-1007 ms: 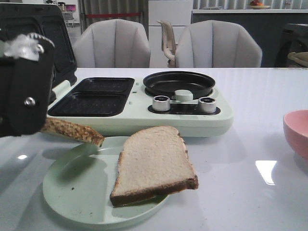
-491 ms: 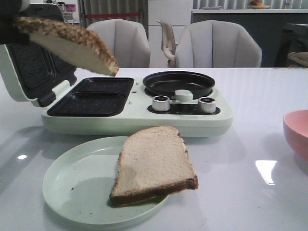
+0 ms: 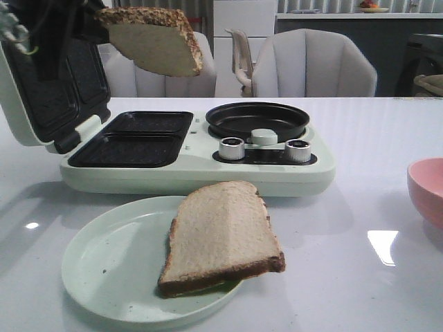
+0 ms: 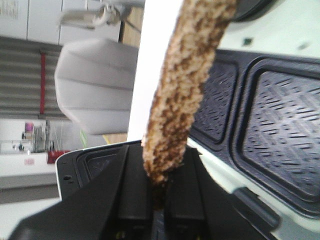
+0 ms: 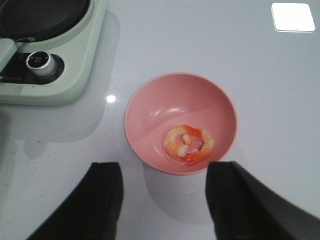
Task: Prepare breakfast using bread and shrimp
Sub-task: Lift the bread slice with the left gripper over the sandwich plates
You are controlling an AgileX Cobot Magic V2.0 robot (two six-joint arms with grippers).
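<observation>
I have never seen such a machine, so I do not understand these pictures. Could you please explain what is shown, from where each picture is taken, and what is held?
It is a robot with two arms, each ending in a gripper. The front view looks forward over a white table. The other two pictures come from cameras on the wrists.

On the table stand a pale green breakfast maker with its lid open, a green plate with one bread slice, and a pink bowl with shrimp inside.

The left gripper is shut on the second bread slice, held in the air above the grill plates. The right gripper is open, holds nothing, and hangs over the bowl.
</observation>
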